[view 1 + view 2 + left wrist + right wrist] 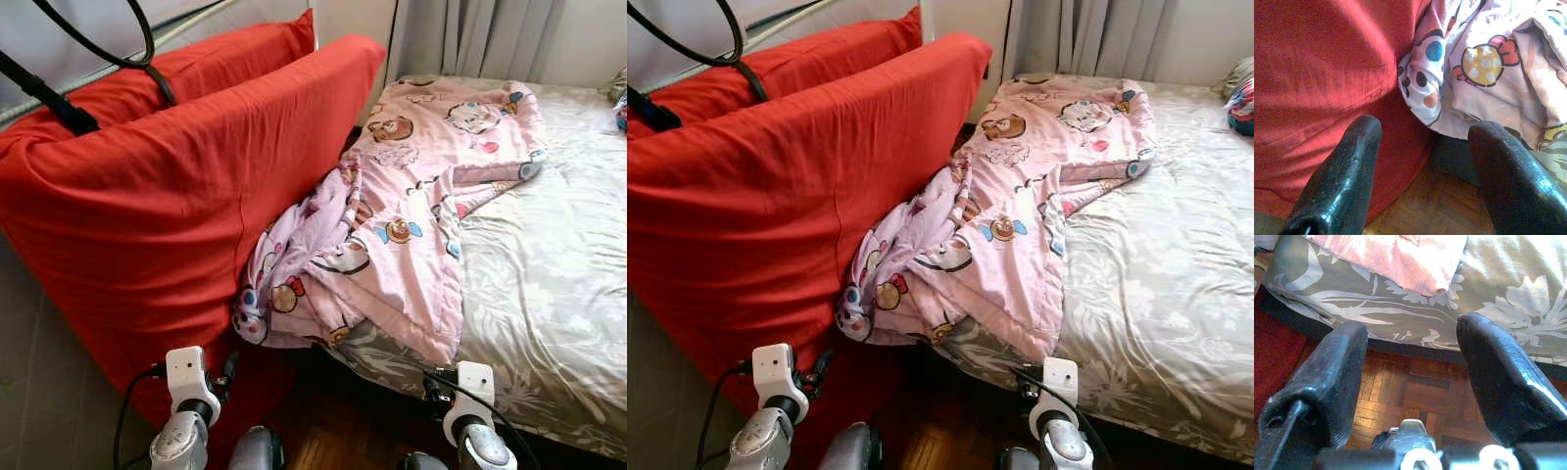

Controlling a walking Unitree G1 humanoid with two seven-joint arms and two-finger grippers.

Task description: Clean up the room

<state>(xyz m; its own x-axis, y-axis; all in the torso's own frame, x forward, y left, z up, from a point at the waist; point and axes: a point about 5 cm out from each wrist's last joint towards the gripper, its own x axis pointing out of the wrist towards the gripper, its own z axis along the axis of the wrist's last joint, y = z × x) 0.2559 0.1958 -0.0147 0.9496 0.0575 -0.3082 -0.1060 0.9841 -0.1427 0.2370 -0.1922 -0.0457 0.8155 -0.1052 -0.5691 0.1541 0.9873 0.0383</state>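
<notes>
Right before me a pink blanket (411, 196) printed with cartoon bears and candies lies crumpled across the near left corner of the bed (558, 294), one bunched end spilling over the mattress edge and hanging down against a big red cushion (176, 196). I can read no writing or label on the blanket, only its pictures. The bed's grey sheet with a pale leaf pattern (1400, 308) is bare to the right of the blanket. The red cushion leans upright beside the bed, touching the blanket's hanging end, with a second red cushion (225, 54) behind it. Black cables (118, 54) loop over the cushions' top. My left pincer (1422, 161) is held low, its two black fingers (1347, 171) spread wide apart and gripping nothing; between them I see the foot of the red cushion, the spotted tip of the blanket and a strip of wooden parquet floor (1435, 210). My right pincer (1410, 377) is also wide open and empty, hanging above the parquet just short of the bed's edge, where a folded corner of the blanket rests on the leaf-patterned sheet.
</notes>
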